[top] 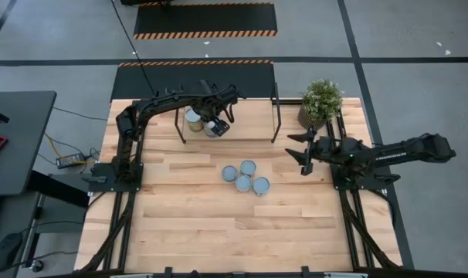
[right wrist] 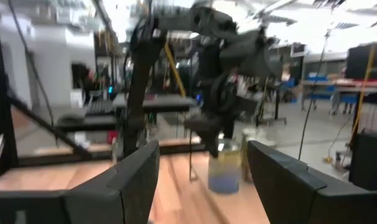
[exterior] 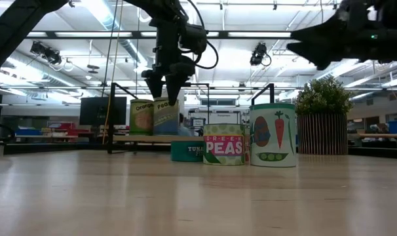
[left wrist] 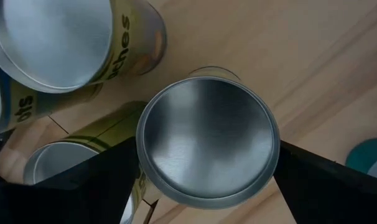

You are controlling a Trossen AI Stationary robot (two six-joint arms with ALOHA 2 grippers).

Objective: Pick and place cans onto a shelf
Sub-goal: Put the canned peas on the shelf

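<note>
The shelf (top: 253, 123) spans the far side of the tabletop (top: 188, 224). Two cans (top: 203, 122) stand on its left part, touching, with the left gripper (top: 216, 123) directly above the right-hand one (its fingers either side of the lid). Four more cans (top: 245, 177) cluster mid-tabletop. A potted plant (top: 320, 100) sits far right, the right gripper (top: 302, 153) near it.

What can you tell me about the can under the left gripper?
The can is a metal cylinder with a plain, brushed silver top and a yellow and blue label on its side. It stands upright on the shelf, beside an orange-labelled can. The left gripper is directly above it, jaws open on either side.
</note>
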